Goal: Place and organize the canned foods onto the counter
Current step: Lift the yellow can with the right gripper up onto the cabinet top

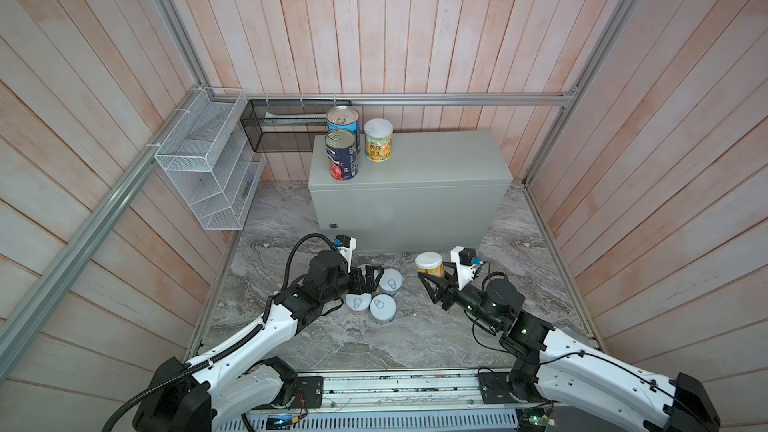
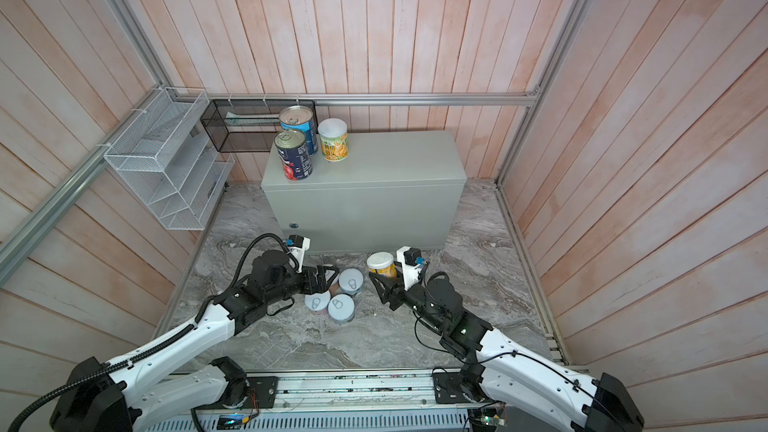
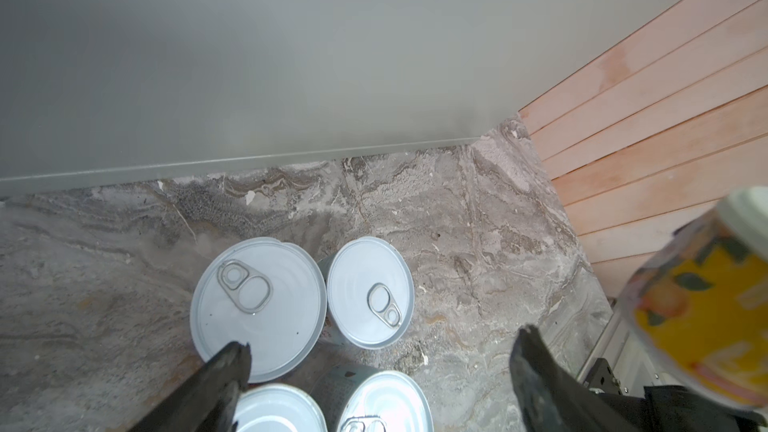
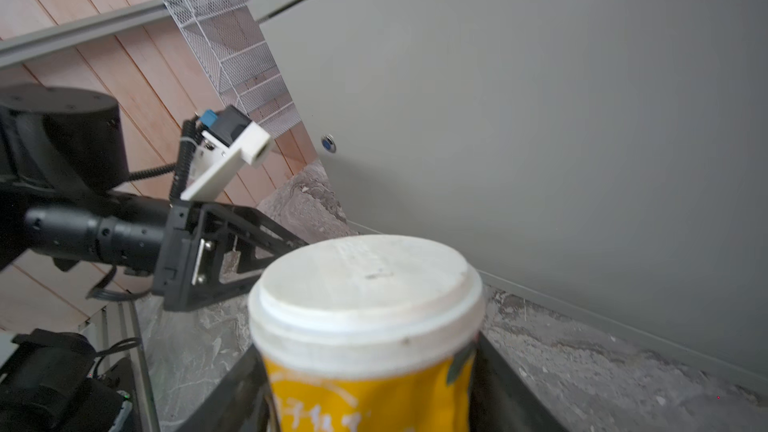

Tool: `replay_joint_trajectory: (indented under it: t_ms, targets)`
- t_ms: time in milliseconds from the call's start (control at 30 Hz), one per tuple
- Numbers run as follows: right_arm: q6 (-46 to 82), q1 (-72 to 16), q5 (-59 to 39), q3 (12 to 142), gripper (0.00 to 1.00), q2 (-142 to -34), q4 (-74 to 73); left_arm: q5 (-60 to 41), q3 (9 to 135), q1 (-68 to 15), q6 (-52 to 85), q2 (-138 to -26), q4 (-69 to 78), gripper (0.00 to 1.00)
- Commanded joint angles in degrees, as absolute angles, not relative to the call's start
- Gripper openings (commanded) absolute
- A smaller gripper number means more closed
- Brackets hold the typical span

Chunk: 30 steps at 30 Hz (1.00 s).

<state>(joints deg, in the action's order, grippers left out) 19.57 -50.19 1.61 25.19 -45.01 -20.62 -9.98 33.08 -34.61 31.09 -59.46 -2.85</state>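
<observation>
The counter point(image 1: 415, 160) is a grey metal box at the back. On its left end stand a navy tomato can point(image 1: 341, 155), a light blue can point(image 1: 343, 118) and a yellow-green white-lidded can point(image 1: 378, 141). Several short pale pull-tab cans point(image 1: 383, 307) cluster on the marble floor in front of it; in the left wrist view they appear as grey lids point(image 3: 257, 309). My left gripper point(image 3: 382, 342) hangs open just above this cluster. My right gripper point(image 4: 370, 388) is shut on a yellow white-lidded can point(image 1: 430, 265) near the counter's front face.
A white wire basket point(image 1: 208, 168) hangs on the left wall, and a black mesh basket point(image 1: 282, 126) sits behind the counter's left end. Wooden walls enclose the marble floor point(image 1: 415, 338). The right half of the counter top is bare.
</observation>
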Motion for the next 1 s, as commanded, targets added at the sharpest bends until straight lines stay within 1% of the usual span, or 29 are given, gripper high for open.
replay_joint_trajectory:
  t_ms: [0,133,267,400,467,767,967]
  targets:
    - [19.02,-50.01,-0.18,31.7,0.65,-45.29,-22.29,-9.14,31.61,-34.37,27.91,-57.78,5.35,1.0]
    - [18.15,-50.01,1.03,38.2,0.65,-48.12,-21.86,-10.34,30.65,-34.4,22.65,-57.44,10.89,1.0]
    - [15.27,-50.02,0.4,47.31,0.65,-53.09,-19.01,-12.08,26.51,-34.41,20.47,-56.89,19.85,1.0]
    - [16.7,-49.93,4.92,55.14,0.65,-57.27,-17.21,-14.88,22.92,-34.37,17.56,-55.78,25.94,1.0]
    - [15.85,-49.69,4.98,58.07,0.65,-59.34,-17.66,-14.88,21.17,-34.37,16.33,-54.88,27.84,1.0]
    - [12.39,-45.55,-2.74,73.11,0.67,-71.81,-17.54,-13.17,14.13,-34.37,15.2,-47.23,31.24,1.0]
    - [12.64,-40.7,-9.67,81.44,0.67,-80.04,-18.65,-12.26,14.59,-34.36,14.8,-48.86,30.48,1.0]
